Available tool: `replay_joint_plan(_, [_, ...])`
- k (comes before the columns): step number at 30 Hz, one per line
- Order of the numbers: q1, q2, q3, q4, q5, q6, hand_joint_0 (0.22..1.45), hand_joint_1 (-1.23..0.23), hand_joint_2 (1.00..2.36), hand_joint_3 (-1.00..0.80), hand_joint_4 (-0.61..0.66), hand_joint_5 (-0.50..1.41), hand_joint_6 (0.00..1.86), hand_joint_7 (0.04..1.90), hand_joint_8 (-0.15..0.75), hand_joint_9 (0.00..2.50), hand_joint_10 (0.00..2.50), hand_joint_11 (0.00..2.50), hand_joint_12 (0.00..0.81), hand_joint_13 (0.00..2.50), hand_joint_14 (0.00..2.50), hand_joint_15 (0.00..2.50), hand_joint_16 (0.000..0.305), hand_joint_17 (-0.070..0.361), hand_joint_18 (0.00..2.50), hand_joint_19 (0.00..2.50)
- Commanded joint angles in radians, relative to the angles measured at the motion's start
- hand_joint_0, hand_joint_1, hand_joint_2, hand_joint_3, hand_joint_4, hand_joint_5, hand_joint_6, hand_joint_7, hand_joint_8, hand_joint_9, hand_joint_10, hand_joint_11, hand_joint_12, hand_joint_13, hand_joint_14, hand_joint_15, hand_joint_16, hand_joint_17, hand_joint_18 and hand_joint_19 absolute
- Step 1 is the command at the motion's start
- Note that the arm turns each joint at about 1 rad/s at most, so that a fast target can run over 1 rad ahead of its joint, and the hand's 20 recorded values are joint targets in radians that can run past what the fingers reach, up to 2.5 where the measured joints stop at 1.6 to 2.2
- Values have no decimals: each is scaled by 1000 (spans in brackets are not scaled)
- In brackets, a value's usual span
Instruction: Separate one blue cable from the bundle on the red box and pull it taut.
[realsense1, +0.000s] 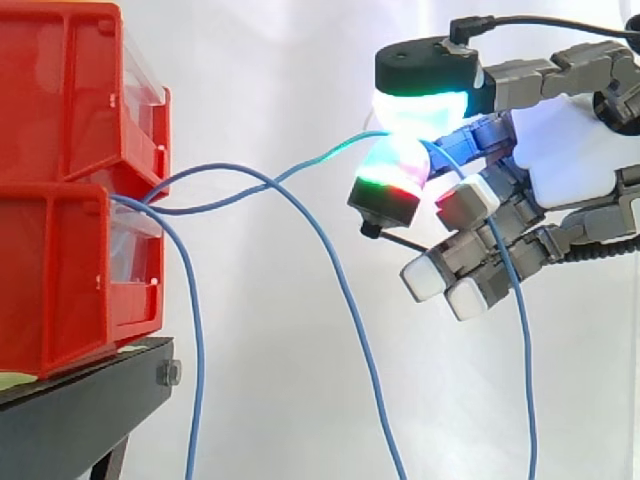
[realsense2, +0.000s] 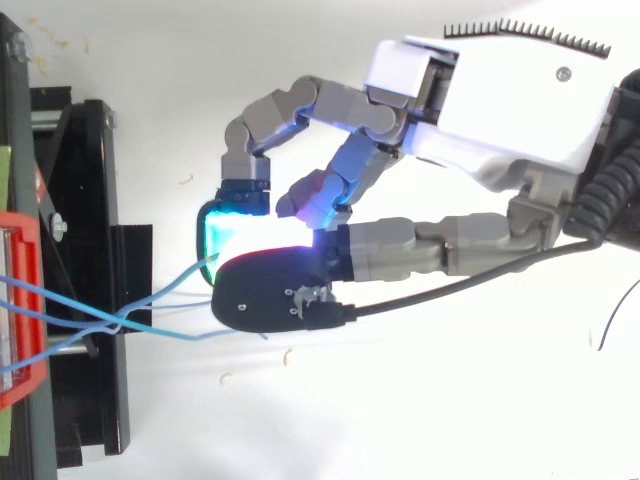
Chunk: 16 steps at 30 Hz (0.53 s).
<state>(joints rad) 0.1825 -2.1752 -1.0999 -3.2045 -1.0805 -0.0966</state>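
One blue cable (realsense1: 315, 160), which I hold pinched between glowing pads (realsense1: 425, 105) of the hand (realsense1: 565, 150), off the red box's (realsense1: 60, 260) front edge, sagging slightly; remaining cables (realsense1: 196, 340) droop past the stand's (realsense1: 90, 400) edge. I judge it separated, not taut.

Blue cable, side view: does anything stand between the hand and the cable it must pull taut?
Nothing visible does. The hand pinches one blue cable between its glowing pads, to the right of the red bins. Other blue cables hang lower, outside the pinch.
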Motion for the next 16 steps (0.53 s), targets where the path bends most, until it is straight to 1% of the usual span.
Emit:
replay_joint_plan(1, [0,0,0,0,-1,0,489,-750,1418,-49,-37,-109,907,1139,423,1253,12,850,431,911,11,445,59,133,926,317])
replay_joint_plan(16, [0,0,0,0,-1,0,491,-748,1410,-46,-42,-109,907,1143,423,1253,12,850,431,912,11,445,59,134,924,311])
